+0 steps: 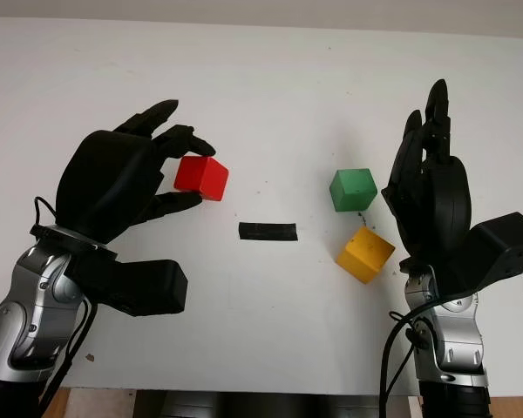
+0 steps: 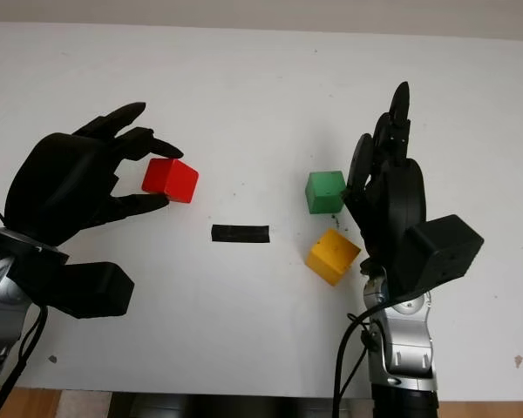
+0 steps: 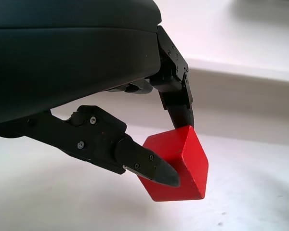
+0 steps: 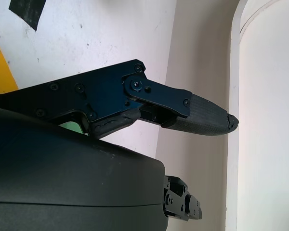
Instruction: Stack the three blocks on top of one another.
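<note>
Left hand point(image 1: 126, 187) fingers point(image 3: 147, 163) pinch only the red block point(image 1: 201, 177) by its corners; it could twist free. Right hand point(image 1: 431, 192) open beside the green block point(image 1: 353, 190).

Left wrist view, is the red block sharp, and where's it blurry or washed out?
Left wrist view: red block sharp in the left robot hand, backdrop soft. Right wrist view: right robot hand open, wall beyond it washed out. Eye views: even light.

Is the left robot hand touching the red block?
Touching: the left wrist view shows the left robot hand pinching the red block between fingertips.
</note>
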### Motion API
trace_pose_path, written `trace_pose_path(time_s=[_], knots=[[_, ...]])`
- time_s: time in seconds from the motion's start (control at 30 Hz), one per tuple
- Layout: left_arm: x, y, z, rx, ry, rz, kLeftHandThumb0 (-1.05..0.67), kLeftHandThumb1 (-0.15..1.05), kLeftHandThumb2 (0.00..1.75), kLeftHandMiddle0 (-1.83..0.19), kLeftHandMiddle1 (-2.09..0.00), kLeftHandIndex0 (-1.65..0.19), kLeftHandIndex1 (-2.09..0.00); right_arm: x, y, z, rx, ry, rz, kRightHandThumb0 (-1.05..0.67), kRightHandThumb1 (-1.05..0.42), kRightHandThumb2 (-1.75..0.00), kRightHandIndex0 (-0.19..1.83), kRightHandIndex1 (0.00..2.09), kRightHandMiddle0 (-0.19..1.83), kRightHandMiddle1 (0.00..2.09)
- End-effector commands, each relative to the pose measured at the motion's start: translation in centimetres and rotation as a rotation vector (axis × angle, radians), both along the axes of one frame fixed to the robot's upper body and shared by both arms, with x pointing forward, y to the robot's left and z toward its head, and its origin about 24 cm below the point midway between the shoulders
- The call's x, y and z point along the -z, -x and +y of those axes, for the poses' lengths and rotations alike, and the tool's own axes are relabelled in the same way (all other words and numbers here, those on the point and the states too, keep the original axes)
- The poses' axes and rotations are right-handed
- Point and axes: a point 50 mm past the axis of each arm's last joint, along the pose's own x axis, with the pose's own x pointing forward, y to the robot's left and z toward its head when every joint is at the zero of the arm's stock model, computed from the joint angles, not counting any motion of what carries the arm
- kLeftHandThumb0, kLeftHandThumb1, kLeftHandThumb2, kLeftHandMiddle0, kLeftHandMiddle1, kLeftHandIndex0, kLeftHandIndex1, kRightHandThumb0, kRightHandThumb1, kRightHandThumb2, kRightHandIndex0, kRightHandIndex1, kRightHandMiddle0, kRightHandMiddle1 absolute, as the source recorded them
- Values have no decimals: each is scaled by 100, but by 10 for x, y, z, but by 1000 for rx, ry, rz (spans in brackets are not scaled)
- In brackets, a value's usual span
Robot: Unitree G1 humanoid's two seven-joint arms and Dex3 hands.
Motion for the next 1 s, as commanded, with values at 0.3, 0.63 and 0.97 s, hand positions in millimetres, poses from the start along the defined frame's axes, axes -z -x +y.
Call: trace_pose_path(time_s=[0.3, 0.63, 0.97], knots=[[-10, -11, -36, 200, -57, 139, -41, 105, 8, -29, -5, -45, -120, 1, 1, 1, 6, -6, -11, -70, -105, -71, -19, 0, -19, 0], [5, -18, -57, 280, -77, 273, -41, 104, 6, -28, -5, -47, -111, 1, 4, 4, 17, -5, -18, -69, -105, -71, -19, 0, -19, 0], [13, -19, -66, 230, -174, 264, -41, 103, 5, -24, -4, -49, -110, 2, 6, 4, 20, -1, -20, -70, -105, -70, -19, 0, -19, 0]])
